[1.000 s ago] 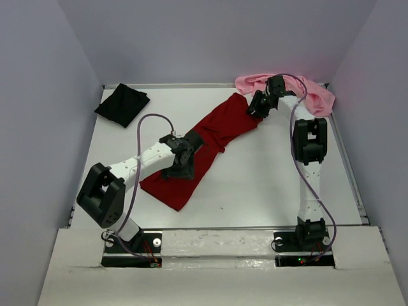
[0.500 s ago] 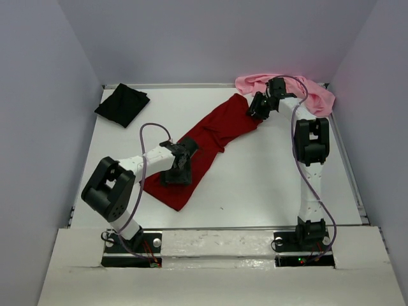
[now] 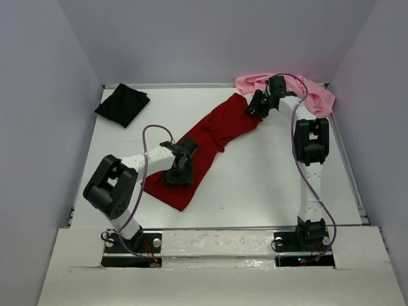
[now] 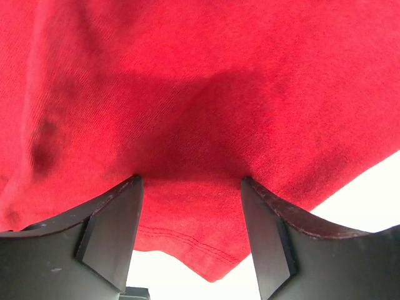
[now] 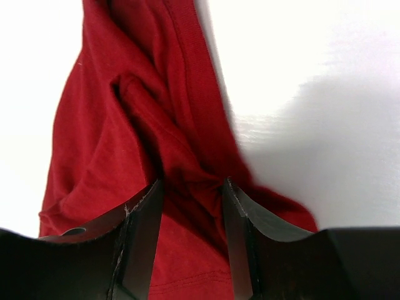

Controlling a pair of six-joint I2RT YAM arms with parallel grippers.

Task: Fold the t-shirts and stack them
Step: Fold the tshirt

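The dark red t-shirt [image 3: 213, 137] lies stretched diagonally across the table, from near left to far right. My left gripper [image 3: 179, 173] is pressed down on its near end, open. Flat red cloth [image 4: 206, 81] and a stitched hem show between the wide-apart jaws [image 4: 190, 182]. My right gripper [image 3: 257, 107] is at the shirt's far end, part open around a bunched fold of the red cloth [image 5: 100, 125], with wrinkles running in between its jaws [image 5: 192, 184]. The black t-shirt [image 3: 122, 104] lies folded at the far left corner. The light pink t-shirt [image 3: 319, 95] is heaped at the far right corner.
The white table [image 3: 268, 178] has a raised rim [image 3: 347, 166] along its right side and back. Grey walls close in on both sides. The right arm's upright links [image 3: 310, 143] stand over the table's right part.
My left arm's elbow has swung in toward its base. Its gripper has slid a little nearer along the red shirt's near end. The right arm has held still.
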